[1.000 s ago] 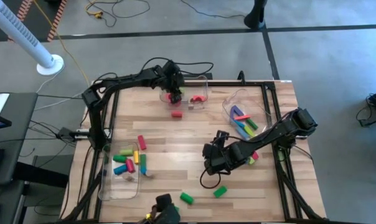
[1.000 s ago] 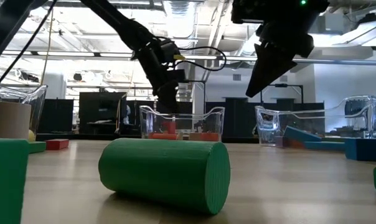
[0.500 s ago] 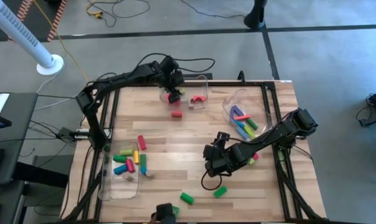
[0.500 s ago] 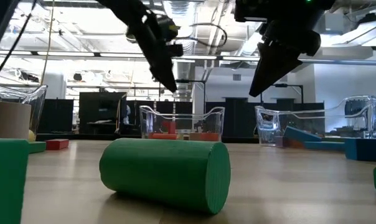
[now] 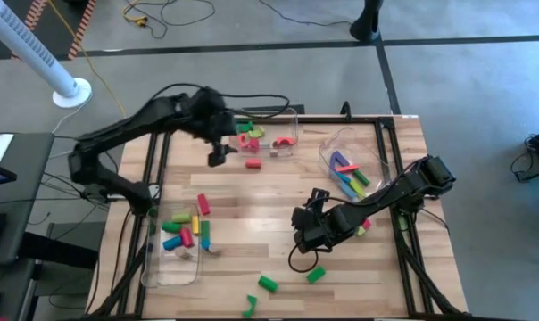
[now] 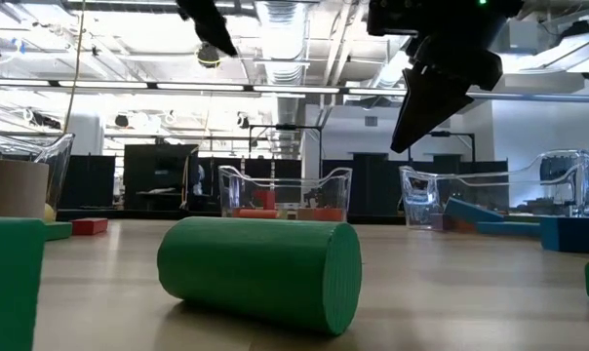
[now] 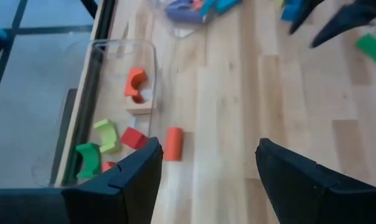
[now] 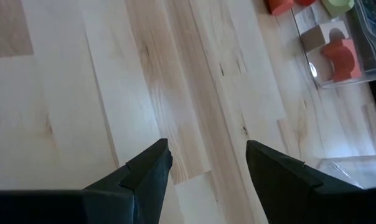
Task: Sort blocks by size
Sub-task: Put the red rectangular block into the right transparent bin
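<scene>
High view: left gripper (image 5: 218, 153) hangs beside the far bin (image 5: 268, 134), jaws apart, empty. Right gripper (image 5: 305, 234) hovers mid-table, jaws apart, empty. Blocks sit in three bins; strays remain: red cylinder (image 5: 252, 163), green cylinder (image 5: 268, 284), green cube (image 5: 315, 275).

Low view: green cylinder lies nearest; right gripper is behind it, to the right.

Left wrist view: red cylinder (image 7: 173, 143) lies just outside the bin wall, between the fingers' line.

Judgement: between picks. Next: left swings further toward the left table edge.
</scene>
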Robot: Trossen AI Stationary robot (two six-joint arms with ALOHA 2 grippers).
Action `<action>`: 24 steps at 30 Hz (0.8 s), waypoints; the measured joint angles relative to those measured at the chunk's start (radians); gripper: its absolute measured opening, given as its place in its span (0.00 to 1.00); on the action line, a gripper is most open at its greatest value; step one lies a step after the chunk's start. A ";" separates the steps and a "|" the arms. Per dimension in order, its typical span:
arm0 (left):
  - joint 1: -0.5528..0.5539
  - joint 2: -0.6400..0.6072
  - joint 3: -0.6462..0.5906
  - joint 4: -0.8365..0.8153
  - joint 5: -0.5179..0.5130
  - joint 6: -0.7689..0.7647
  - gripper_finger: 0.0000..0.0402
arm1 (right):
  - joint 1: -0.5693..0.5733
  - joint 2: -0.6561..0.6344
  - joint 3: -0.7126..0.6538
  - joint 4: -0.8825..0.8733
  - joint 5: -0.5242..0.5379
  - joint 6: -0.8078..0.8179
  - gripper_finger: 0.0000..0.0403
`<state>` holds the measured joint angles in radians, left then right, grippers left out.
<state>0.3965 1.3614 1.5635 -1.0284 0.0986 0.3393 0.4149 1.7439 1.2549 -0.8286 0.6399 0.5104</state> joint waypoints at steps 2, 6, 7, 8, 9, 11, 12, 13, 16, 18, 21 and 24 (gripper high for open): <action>-0.034 -0.043 0.000 -0.019 -0.008 -0.030 0.62 | 0.000 0.000 0.000 0.005 0.000 -0.010 0.61; -0.108 -0.106 -0.001 -0.055 -0.051 -0.066 0.62 | 0.000 0.000 0.000 0.017 -0.002 -0.019 0.61; -0.125 -0.117 -0.001 -0.066 -0.069 -0.074 0.62 | 0.000 0.000 0.000 0.020 -0.005 -0.023 0.61; -0.142 -0.126 -0.001 -0.075 -0.086 -0.081 0.62 | 0.001 0.000 0.000 0.024 -0.006 -0.023 0.61; -0.160 -0.135 -0.001 -0.085 -0.105 -0.092 0.62 | 0.003 0.000 0.000 0.027 -0.007 -0.022 0.61; -0.191 -0.148 -0.001 -0.109 -0.141 -0.112 0.62 | 0.008 0.000 0.000 0.032 -0.008 -0.022 0.61; -0.206 -0.154 -0.001 -0.122 -0.158 -0.122 0.62 | 0.011 0.000 0.000 0.034 -0.008 -0.022 0.61; -0.221 -0.158 -0.001 -0.134 -0.171 -0.130 0.62 | 0.011 0.000 0.000 0.037 -0.008 -0.023 0.61; -0.262 -0.167 -0.002 -0.167 -0.202 -0.157 0.62 | 0.018 0.000 0.000 0.054 -0.010 -0.026 0.61; -0.289 -0.171 -0.002 -0.185 -0.223 -0.173 0.62 | 0.018 0.000 0.000 0.069 -0.013 -0.040 0.61; -0.327 -0.178 -0.010 -0.195 -0.258 -0.199 0.62 | 0.017 0.000 0.000 0.098 -0.014 -0.067 0.61; -0.359 -0.212 -0.075 -0.170 -0.274 -0.215 0.62 | 0.016 0.000 0.000 0.147 -0.016 -0.120 0.61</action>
<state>0.0372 1.1494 1.4882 -1.1980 -0.1751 0.1246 0.4313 1.7440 1.2552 -0.6821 0.6235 0.3906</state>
